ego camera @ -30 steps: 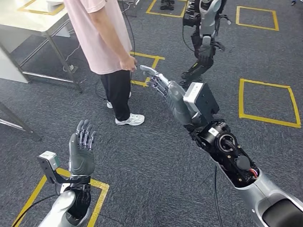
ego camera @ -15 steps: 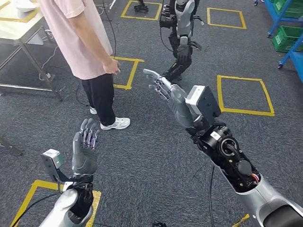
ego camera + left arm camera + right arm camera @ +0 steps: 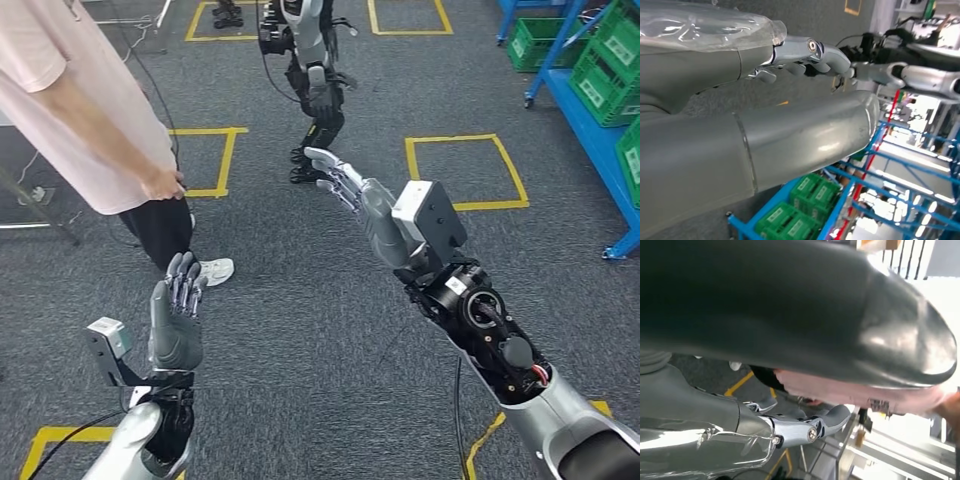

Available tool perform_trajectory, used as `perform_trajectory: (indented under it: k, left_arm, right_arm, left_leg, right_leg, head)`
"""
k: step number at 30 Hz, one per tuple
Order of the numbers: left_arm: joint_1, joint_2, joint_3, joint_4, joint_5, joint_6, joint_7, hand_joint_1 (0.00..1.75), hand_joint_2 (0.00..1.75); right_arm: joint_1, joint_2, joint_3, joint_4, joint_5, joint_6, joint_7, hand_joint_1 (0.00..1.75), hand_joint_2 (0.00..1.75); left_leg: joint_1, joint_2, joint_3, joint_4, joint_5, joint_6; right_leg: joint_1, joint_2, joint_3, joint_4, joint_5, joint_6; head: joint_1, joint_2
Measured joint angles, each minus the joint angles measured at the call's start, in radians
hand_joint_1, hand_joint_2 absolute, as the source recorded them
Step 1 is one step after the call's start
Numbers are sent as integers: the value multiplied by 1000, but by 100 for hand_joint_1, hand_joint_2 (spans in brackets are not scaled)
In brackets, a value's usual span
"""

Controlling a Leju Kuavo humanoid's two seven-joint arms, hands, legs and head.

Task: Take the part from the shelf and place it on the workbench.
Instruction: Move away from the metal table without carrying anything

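Task barely begun, by my reading. Neither hand carried anything, and I could not pick out the part itself; presumably it sat somewhere on the blue shelf (image 3: 596, 130) at the far right of the head view, among the green crates (image 3: 604, 70) stacked there. No workbench could be identified with confidence from here. Fetch, carry and set-down all remained to be done.

Left hand (image 3: 175, 318) was raised, palm upright, fingers together and slightly curled at the tips, holding nothing. Right hand (image 3: 349, 190) was stretched forward at the end of a long reach, fingers spread loosely and extended, thumb out, also bare. In the left wrist view the left hand's fingers (image 3: 817, 50) showed stretched out, with the shelf's blue frame and green crates beyond.

Room for moving: grey carpet floor (image 3: 317, 330) marked with yellow tape squares (image 3: 464, 170). A person in a pink shirt (image 3: 68, 110) stood close on the left side, arm hanging near the left hand, with a white shoe (image 3: 215, 268) just beyond its fingertips. Another humanoid robot (image 3: 313, 70) stood ahead, just past the right hand's fingertips in the picture. Open carpet lay between the right arm and the shelf, the likeliest clear way in; the shelf's corner leg (image 3: 615, 245) marked that edge.
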Motion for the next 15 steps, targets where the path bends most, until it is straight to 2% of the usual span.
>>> perform_trajectory:
  k: [1, 2, 3, 4, 5, 6, 7, 8, 10, 11, 12, 14, 15]
  left_arm:
    - [2, 2, 0, 0, -1, 0, 0, 0, 0]
    - [3, 4, 0, 0, -2, 0, 1, 0, 0]
    - [4, 5, 0, 0, -2, -1, 1, 0, 0]
    - [3, 5, 0, 0, -3, -2, 1, 0, 0]
    - [2, 6, 0, 0, -4, -3, 1, 0, 0]
    - [0, 6, 1, 0, -5, -3, 1, 0, 0]
    - [-1, 7, 1, 0, -6, -3, 2, 0, 0]
    - [-3, 7, 1, -1, -6, -3, 2, 0, 0]
    - [-4, 7, 1, -3, -8, -3, 2, 0, 0]
    - [-5, 6, 1, -5, -9, -3, 2, 0, 0]
    - [-5, 5, 1, -6, -10, -4, 2, 0, 0]
    - [-6, 4, 1, -8, -11, -4, 2, 0, 0]
    - [-5, 5, 1, -8, -12, -4, 2, 0, 0]
  right_arm:
    - [0, 0, 0, 0, 1, 2, 0, 0, 0]
    - [0, 0, 1, 1, 2, 4, 0, 0, 0]
    - [0, 0, 1, 1, 4, 6, 0, 0, 0]
    - [-1, 0, 1, 1, 5, 6, 0, 0, 0]
    - [-2, 0, 1, 1, 6, 7, -1, 0, 0]
    - [-4, 0, 1, 1, 6, 7, -1, 0, 0]
    - [-6, 0, 1, 1, 6, 8, -2, 0, 0]
    - [-7, 1, 0, 2, 6, 8, -2, 0, 0]
    - [-9, 1, 0, 2, 6, 12, -3, 0, 0]
    - [-10, 1, -1, 3, 6, 14, -4, 0, 0]
    - [-13, 1, -2, 3, 6, 15, -5, 0, 0]
    - [-17, 1, -2, 5, 6, 17, -7, 0, 0]
    - [-17, 2, -2, 7, 6, 18, -7, 0, 0]
  left_leg:
    - [0, -5, -28, 48, -10, 0]
    - [0, -7, -39, 59, -1, 2]
    - [0, -9, -28, 24, 28, 6]
    - [0, -16, 1, -45, 68, 11]
    - [-1, -33, 37, -126, 104, 17]
    - [-1, -47, 67, -193, 130, 20]
    - [-2, -57, 86, -235, 142, 22]
    - [-4, -60, 93, -252, 144, 24]
    - [-5, -42, 97, -259, 147, 30]
    - [-3, -34, 101, -265, 150, 35]
    - [-1, -24, 105, -272, 152, 40]
    - [0, -5, 111, -278, 153, 47]
    - [-1, 4, 111, -278, 152, 48]
  right_leg:
    - [1, 12, -1, 0, 0, -1]
    - [2, 24, -1, 0, 0, -1]
    - [3, 37, 0, 0, 0, -2]
    - [3, 48, 1, 1, 1, -1]
    - [3, 59, 2, 1, 0, -1]
    - [4, 69, 1, 2, 1, 2]
    - [3, 78, -1, 3, 1, 6]
    - [2, 86, -4, 2, 2, 11]
    - [-1, 98, -8, 1, 3, 24]
    - [0, 89, -12, 8, -2, 28]
    - [1, 70, -24, 35, -20, 32]
    - [2, 21, -79, 156, -84, 39]
    - [-1, 8, -115, 233, -118, 42]
  head:
    - [-2, 0]
    - [-2, 0]
    - [-3, 0]
    - [-3, 0]
    - [-4, 0]
    - [-4, 0]
    - [-4, 0]
    - [-4, 0]
    - [-4, 0]
    - [-3, 0]
    - [0, 0]
    - [6, 0]
    - [9, 0]
